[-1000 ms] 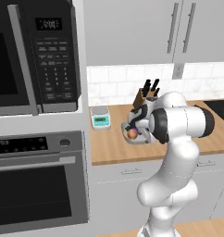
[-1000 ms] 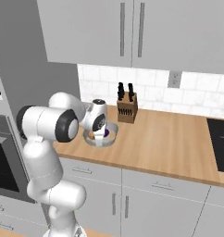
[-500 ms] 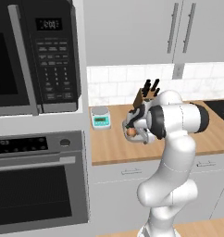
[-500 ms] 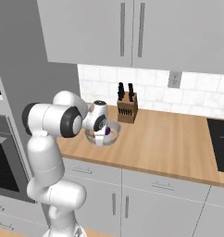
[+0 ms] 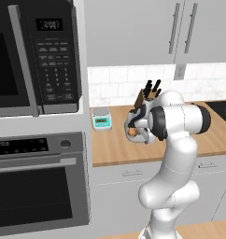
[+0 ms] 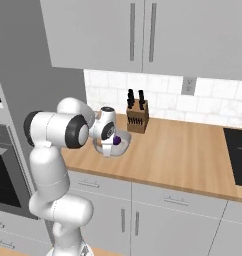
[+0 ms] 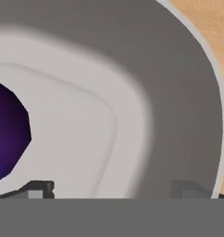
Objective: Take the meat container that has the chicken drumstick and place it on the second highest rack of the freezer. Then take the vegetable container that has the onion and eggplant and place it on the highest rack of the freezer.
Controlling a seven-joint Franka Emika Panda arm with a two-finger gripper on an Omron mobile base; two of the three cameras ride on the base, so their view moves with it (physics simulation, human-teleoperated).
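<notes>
**Fingers spread wide over the container's rim, nothing held**

Fingertips stand at their widest, one inside the pale bowl-like container and the other over its grey wall, and you have hold of nothing yet. Work down from the big things.

The wooden counter runs along under the upper cabinets, with the microwave and oven in the tall unit at its left end in the left base view. No freezer shows in these views, so reaching it will probably mean driving the base.

The white arm folds down over the near part of the counter, and the gripper hangs right at the container, which sits on the counter in front of the knife block and to the right of the small scale.

Inside it you can see something purple, likely the eggplant, and in the left base view an orange-brown piece that may be the onion. That would make this the vegetable container, the task's second item; check it, as no drumstick is visible.

What the coming move turns on: the rim lies between the fingertips, running across the line that joins them, the purple piece well inside. Going straight down and closing should pinch the wall.
</notes>
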